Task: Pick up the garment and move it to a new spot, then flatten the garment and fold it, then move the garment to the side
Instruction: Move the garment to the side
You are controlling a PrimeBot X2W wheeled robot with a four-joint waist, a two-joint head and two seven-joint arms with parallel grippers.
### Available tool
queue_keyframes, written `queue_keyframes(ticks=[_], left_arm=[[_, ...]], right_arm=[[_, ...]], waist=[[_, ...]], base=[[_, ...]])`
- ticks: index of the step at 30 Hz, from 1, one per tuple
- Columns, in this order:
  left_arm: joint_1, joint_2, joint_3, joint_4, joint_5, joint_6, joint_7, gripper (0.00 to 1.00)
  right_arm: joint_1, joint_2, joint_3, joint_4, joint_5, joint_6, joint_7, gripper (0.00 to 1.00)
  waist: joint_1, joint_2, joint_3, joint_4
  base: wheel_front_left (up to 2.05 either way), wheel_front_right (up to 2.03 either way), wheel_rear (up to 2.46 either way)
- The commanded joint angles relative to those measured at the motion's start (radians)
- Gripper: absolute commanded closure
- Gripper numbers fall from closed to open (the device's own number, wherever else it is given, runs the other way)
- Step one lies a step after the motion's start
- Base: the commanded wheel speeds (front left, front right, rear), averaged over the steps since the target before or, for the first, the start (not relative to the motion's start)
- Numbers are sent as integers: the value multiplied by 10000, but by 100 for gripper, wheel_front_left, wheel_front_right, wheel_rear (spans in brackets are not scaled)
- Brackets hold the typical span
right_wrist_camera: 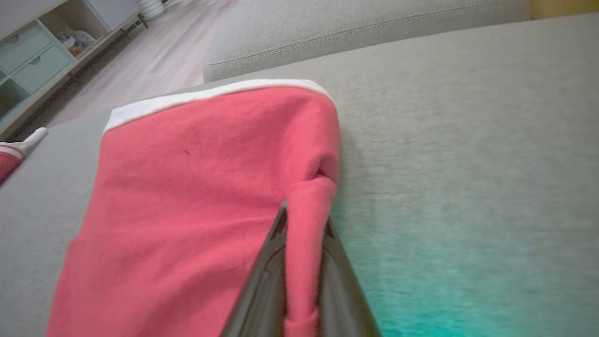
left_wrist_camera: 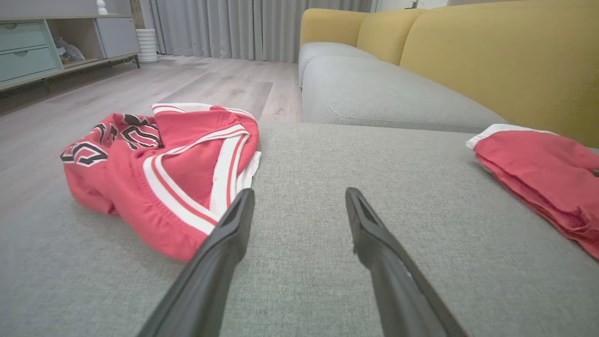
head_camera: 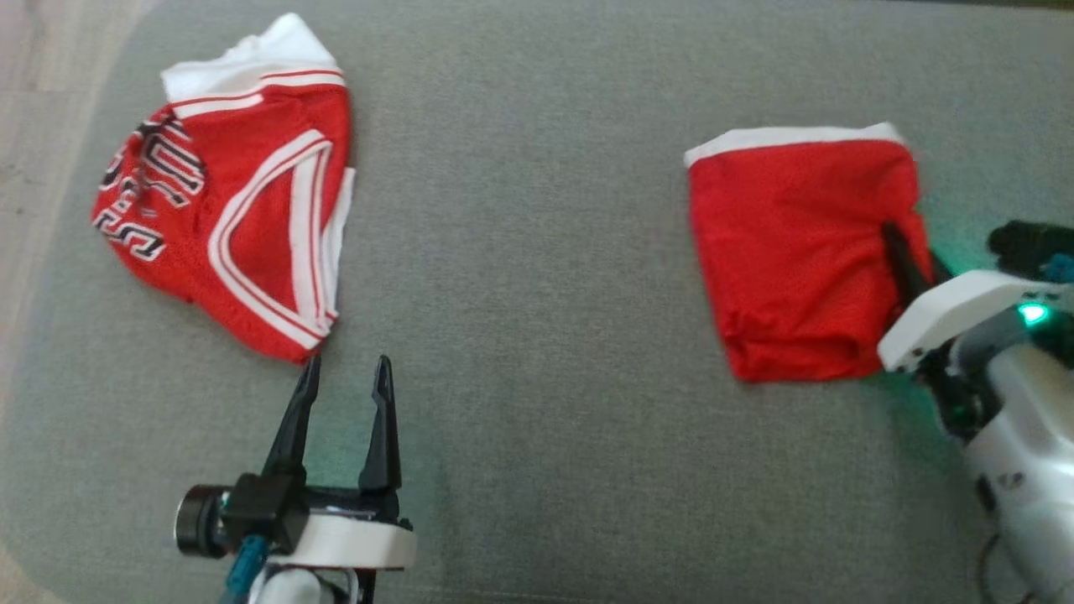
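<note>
Red folded mesh garment (head_camera: 797,252) with a white band along one edge is seen in the head view on the right part of the wide grey sofa cushion (head_camera: 537,252). It is lying flat. Its right edge is pinched by the right gripper (head_camera: 902,247), and one dark finger is laid on top of the cloth. A crumpled red jersey with white stripes and black letters (head_camera: 226,218) is lying well apart, on the left part of the cushion. The left gripper (head_camera: 348,369) is held just beside the near tip of that jersey, with its fingers spread wide and nothing between them.

In the left wrist view, the spread fingers are pointed over bare cushion, with the jersey on one side and the folded garment far on the other. A yellow sofa back (left_wrist_camera: 491,61) is seen behind.

In the right wrist view, a small ridge of red cloth is squeezed between the two fingers, which are pressed close together on it.

Only a little bit of the edge is held, so things could go wrong. If just the top layer is caught, the fold could be pulled open when the garment is lifted or slid aside. The soft cloth could also slip out, or get bunched up on the cushion.

The white band is pointed away from the robot, and the folded end is pointed towards it. The shape is nearly square; the slightly longer way is judged to run from near to far, a bit tilted.
</note>
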Motion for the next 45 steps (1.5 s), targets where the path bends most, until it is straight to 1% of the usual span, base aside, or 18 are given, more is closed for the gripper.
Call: queue_keyframes(ticks=[1,3,7,12,15,18,23,24,25,26,28,30,32,35,37,40,41,45], left_arm=[[-396,-9,340,-351,38,1,-51,0],[-499,-9,403,-404,81,-38,-51,0],[-833,-9,511,-503,184,-170,-51,0],[-1417,-9,545,-597,362,-430,-51,0],[-1796,-9,496,-615,401,-585,-51,0],[-2133,-9,433,-563,410,-682,-51,0],[-2370,-9,298,-543,352,-709,-51,0],[-2380,-9,260,-528,333,-708,-51,0],[-2382,-9,213,-497,303,-708,-51,0],[-2371,-9,170,-458,267,-708,-51,0],[-2322,-9,125,-387,216,-683,-51,0],[-2198,-9,115,-338,192,-607,-51,0],[-2016,-9,158,-276,190,-502,-51,0],[-1691,-9,276,-134,246,-359,-51,0],[-1438,-9,353,-14,299,-269,-51,0],[-1001,-9,485,220,347,-126,-51,0],[-1001,-9,485,220,347,-126,-51,0],[-376,-9,616,563,305,11,-51,0]], right_arm=[[-210,-347,129,-214,68,-7,-96,100],[-354,-814,206,-242,83,-7,-49,100],[-599,-1969,109,-261,-32,-7,86,100],[-806,-3541,-287,-256,-407,-7,201,100],[-924,-4325,-618,-278,-768,-7,227,100],[-997,-4838,-1059,-303,-1180,-7,222,100],[-1054,-5316,-2113,-492,-1907,-7,297,100],[-1015,-5349,-2367,-485,-2080,-7,370,98],[-959,-5354,-2635,-455,-2286,-7,423,55],[-888,-5346,-2890,-432,-2564,-7,428,0],[-719,-5179,-3340,-474,-3181,-7,380,0],[-552,-4763,-3827,-607,-3757,-7,206,0],[-343,-4084,-4222,-854,-4297,-7,44,0],[207,-2666,-4438,-1368,-4889,-7,-277,0],[735,-1750,-4253,-1740,-5078,-7,-625,0],[1619,-507,-3793,-2148,-5038,-7,-1232,0],[1619,-507,-3793,-2148,-5038,-7,-1232,0],[2834,651,-2806,-2361,-4834,-7,-1788,0]], waist=[[0,0,202,-206],[0,0,457,-422],[0,0,1082,-818],[0,0,1971,-1165],[0,0,2481,-1250],[0,0,2817,-1282],[0,0,2984,-1271],[0,0,2954,-1245],[0,0,2898,-1206],[0,0,2815,-1162],[0,0,2557,-1063],[0,0,2143,-979],[0,0,1646,-923],[0,0,692,-864],[0,0,-2,-832],[0,0,-1052,-819],[0,0,-1052,-819],[0,0,-2300,-798]], base=[[0,0,0],[0,0,0],[0,0,0],[0,0,0],[0,0,0],[0,0,0],[0,0,0],[0,0,0],[0,0,0],[0,0,0],[0,0,0],[0,0,0],[0,0,0],[0,0,0],[0,0,0],[0,0,0],[0,0,0],[0,0,0]])
